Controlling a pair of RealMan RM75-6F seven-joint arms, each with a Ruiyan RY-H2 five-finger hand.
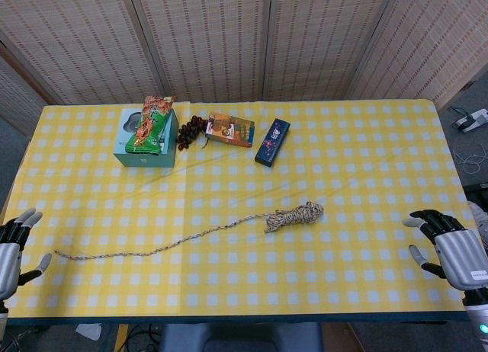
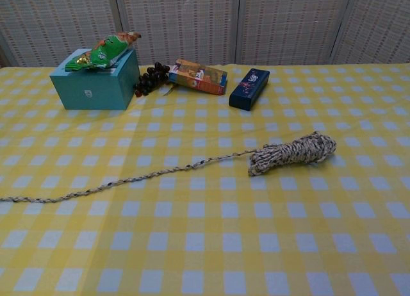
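Note:
A speckled rope lies on the yellow checked tablecloth [image 1: 343, 161]. Its coiled bundle [image 1: 296, 216] [image 2: 293, 152] sits right of centre, and a loose tail [image 1: 152, 250] [image 2: 128, 179] runs leftward toward the table's left front. My left hand [image 1: 14, 247] hovers at the left front edge, fingers spread, holding nothing, just left of the tail's end. At the right front edge my right hand [image 1: 450, 248] is open too, well clear of the coil. Neither hand shows in the chest view.
At the back left stands a teal box [image 1: 145, 142] [image 2: 96, 80] with a green snack bag [image 1: 150, 123] [image 2: 106, 50] on top. Beside it lie dark grapes [image 1: 191, 131] [image 2: 151, 78], an orange packet [image 1: 229, 129] [image 2: 198, 76] and a dark blue case [image 1: 272, 142] [image 2: 249, 88]. Woven screens stand behind.

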